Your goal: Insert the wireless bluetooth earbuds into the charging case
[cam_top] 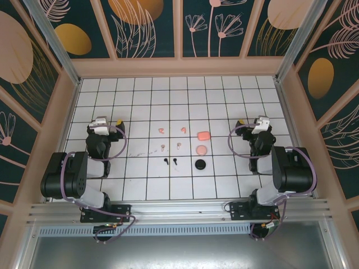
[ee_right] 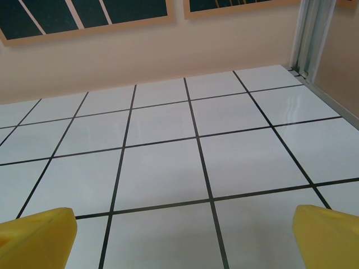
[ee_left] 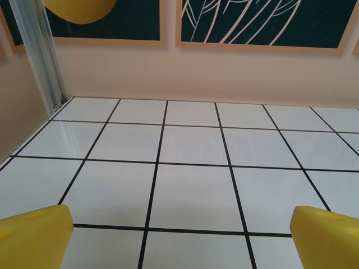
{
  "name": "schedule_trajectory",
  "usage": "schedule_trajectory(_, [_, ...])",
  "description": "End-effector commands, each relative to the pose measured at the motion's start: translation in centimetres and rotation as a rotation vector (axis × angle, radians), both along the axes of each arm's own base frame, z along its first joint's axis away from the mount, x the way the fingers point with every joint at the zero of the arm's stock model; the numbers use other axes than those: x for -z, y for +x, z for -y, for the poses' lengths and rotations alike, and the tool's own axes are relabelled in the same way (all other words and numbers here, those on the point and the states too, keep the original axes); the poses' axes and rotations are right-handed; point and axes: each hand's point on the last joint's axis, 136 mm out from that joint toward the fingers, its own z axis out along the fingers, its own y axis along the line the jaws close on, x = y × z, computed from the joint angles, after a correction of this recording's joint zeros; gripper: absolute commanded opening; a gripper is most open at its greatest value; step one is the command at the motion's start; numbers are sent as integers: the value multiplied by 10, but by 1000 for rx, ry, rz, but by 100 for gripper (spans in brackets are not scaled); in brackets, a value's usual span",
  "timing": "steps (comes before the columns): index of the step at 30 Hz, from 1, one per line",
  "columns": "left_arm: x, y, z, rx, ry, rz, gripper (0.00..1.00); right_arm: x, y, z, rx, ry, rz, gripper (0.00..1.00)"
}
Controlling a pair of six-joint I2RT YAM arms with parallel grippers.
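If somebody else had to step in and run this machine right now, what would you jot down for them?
Left gripper: open, empty, at the left side of the table.
Right gripper: open, empty, at the right side.
Mid-table, three rows: coral earbuds with coral case to their right; pale earbuds with pale case; black earbuds with black case.
Done: nothing; every earbud lies loose, apart from its case.
Left: all six go in. Too small to tell whether the cases are open.
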Motion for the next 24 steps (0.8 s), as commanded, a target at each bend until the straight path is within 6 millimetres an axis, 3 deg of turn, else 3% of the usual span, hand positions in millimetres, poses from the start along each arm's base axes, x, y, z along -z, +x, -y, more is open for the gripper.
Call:
schedule_trajectory(1, [-5, 4, -6, -29, -19, 12, 99, -6, 4, -3, -21, 11, 18, 99])
schedule_trajectory(6, [-6, 2, -5, -27, -21, 19, 99, -6, 4, -2, -24, 16, 20, 99])
schedule_trajectory(11, [-18, 12, -6, -28, -24, -29, 99, -25, 7, 12, 92, 38, -21, 99])
schedule_trajectory(14, [-26, 14, -8, -40, -27, -65, 99, -36, 11, 26, 203, 164, -93, 99])
schedule_trajectory(17, [-47, 16, -8, -48, -87, -52, 99, -39, 12, 41, 356, 314, -214, 99])
schedule_trajectory(19, [-63, 19, -4, -35, -144, -50, 99, -36, 13, 35, 341, 349, -285, 99])
schedule_trajectory(24, [-98, 24, 2, -29, -387, -46, 99, -34, 0, -29, 115, 269, -416, 99])
